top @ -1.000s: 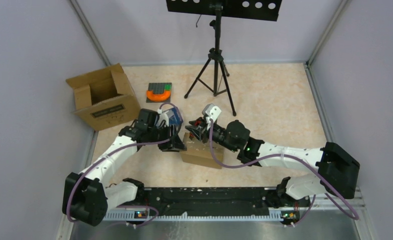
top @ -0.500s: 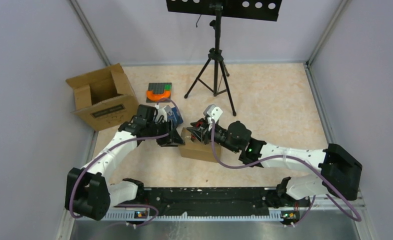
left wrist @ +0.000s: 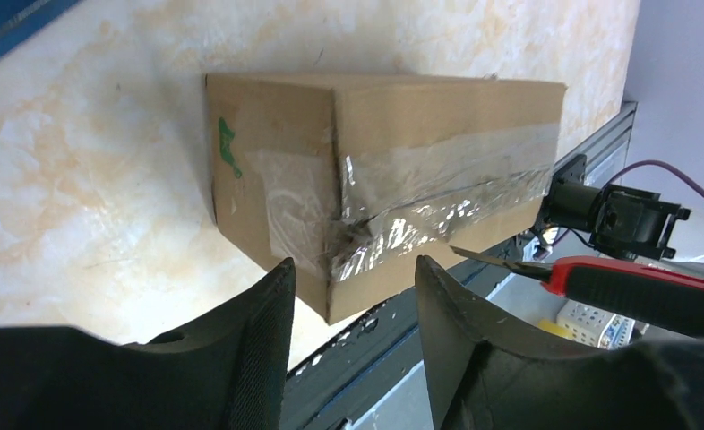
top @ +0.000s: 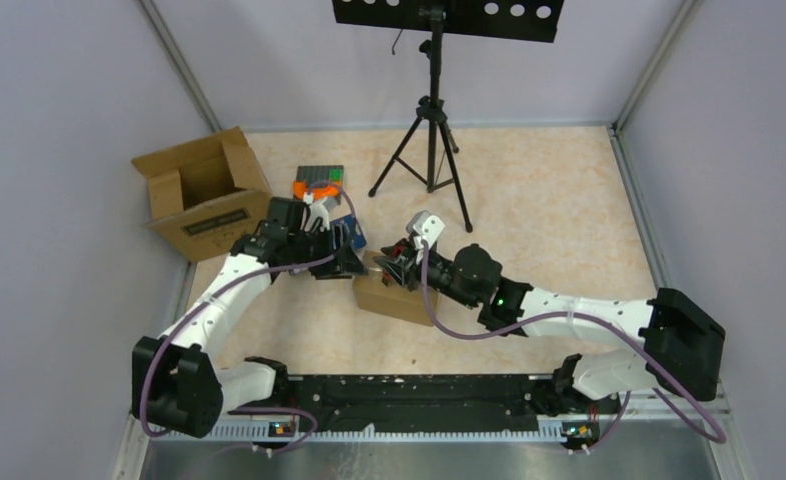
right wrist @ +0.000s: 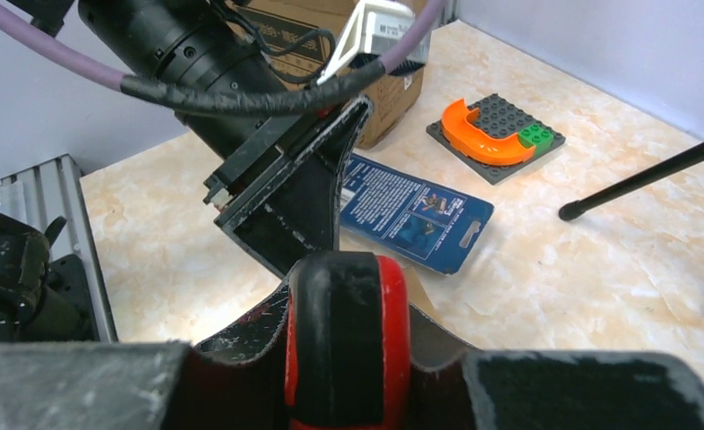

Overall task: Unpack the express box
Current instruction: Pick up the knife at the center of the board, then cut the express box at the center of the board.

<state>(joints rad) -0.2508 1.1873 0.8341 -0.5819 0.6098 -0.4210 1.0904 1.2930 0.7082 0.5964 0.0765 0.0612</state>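
Note:
The express box is a small brown carton sealed with clear tape, lying on the table between the arms; the left wrist view shows its taped end. My left gripper hovers just off the box's left end. It is open, and nothing is between its fingers. My right gripper hangs over the box's far edge, shut on a red-and-black cutter. The cutter's thin blade points at the box's taped side, a short gap away.
An open cardboard carton stands at the far left. A blue card package lies just behind the box. A grey baseplate with an orange piece is beyond it. A black tripod stands at the back centre. The metal rail runs along the near edge.
The left arm has drawn back toward the far left and its jaws have spread wider. The box has slid a little to the left. The right gripper keeps its hold on the cutter.

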